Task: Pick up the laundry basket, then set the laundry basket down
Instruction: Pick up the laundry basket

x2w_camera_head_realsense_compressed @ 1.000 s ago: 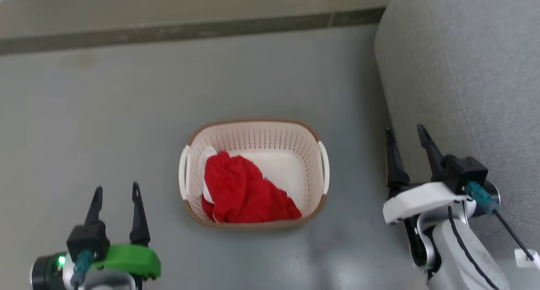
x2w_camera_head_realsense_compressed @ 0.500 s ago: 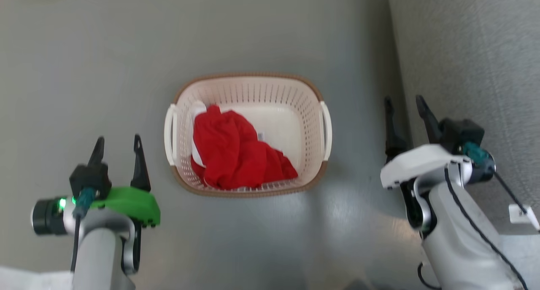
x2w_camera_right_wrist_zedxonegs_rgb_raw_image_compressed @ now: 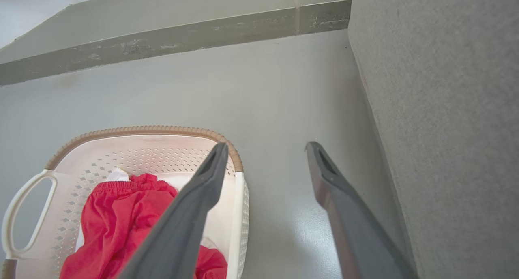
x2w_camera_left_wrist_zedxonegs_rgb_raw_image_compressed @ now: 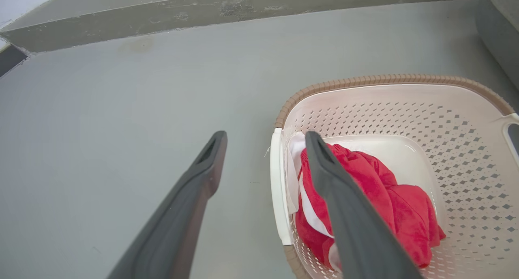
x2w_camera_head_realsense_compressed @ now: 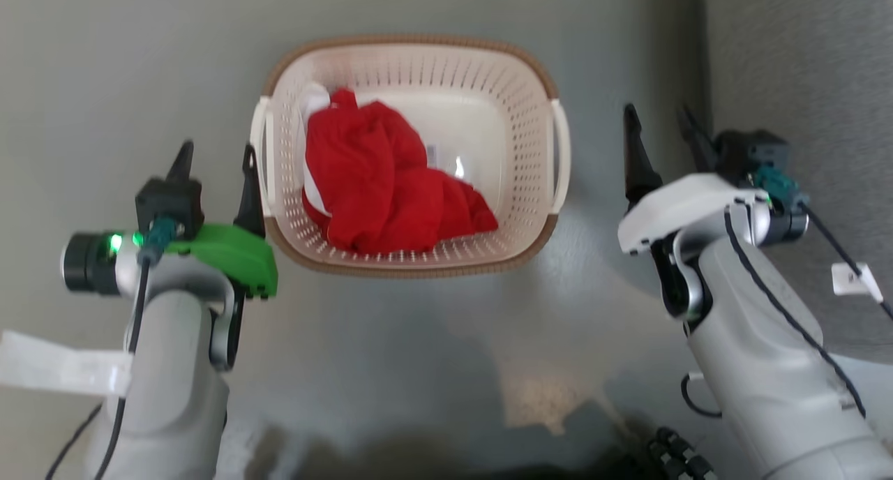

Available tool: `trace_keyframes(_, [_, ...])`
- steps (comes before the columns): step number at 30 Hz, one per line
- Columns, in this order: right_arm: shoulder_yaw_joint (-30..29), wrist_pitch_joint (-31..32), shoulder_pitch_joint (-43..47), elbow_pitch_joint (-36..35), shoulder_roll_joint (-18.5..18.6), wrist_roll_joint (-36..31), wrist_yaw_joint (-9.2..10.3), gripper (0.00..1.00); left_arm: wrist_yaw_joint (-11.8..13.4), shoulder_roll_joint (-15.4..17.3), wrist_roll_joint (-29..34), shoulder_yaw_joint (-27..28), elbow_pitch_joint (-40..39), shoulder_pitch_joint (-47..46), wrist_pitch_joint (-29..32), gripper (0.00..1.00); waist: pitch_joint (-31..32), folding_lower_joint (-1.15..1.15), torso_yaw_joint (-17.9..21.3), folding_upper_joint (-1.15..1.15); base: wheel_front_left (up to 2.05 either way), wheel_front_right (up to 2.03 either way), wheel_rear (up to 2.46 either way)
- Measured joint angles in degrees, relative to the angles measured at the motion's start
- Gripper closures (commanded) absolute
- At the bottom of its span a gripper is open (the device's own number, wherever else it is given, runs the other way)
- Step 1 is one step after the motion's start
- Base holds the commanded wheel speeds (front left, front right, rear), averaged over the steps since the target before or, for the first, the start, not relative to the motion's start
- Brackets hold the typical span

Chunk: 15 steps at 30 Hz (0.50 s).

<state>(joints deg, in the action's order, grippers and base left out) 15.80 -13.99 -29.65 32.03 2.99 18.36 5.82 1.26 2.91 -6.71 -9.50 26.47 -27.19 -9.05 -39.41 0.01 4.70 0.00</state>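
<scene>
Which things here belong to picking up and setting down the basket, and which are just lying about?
Part of the job:
- laundry basket
- left gripper, open, close beside the basket's left side
- right gripper, open, apart from its right side

Just there:
- red garment and white cloth inside the basket
- grey upholstered furniture at the right
- floor

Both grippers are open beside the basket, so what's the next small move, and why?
Probably bring both arms inward and down onto the white handles. The left gripper and right gripper stand open on either side of the laundry basket, gripping nothing yet.
</scene>
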Motion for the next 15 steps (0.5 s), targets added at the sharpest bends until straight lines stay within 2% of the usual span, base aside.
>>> trace_keyframes(8, [2.4, 0.0, -7.5, 2.9, 0.4, 1.9, -0.26, 0.0, -1.0, -0.4, 0.6, -2.1, 3.0, -7.0, -0.5, 0.0, -7.4, 0.0, -1.2, 0.0, 0.0, 0.0, 0.0])
trace_keyframes(15, [4.3, -0.1, -8.8, 5.9, 0.5, 3.3, -0.77, 0.0, -1.3, -0.6, 0.9, -3.4, 7.4, -9.4, -1.9, 0.0, -11.9, 0.01, -2.0, 0.0, 0.0, 0.0, 0.0])
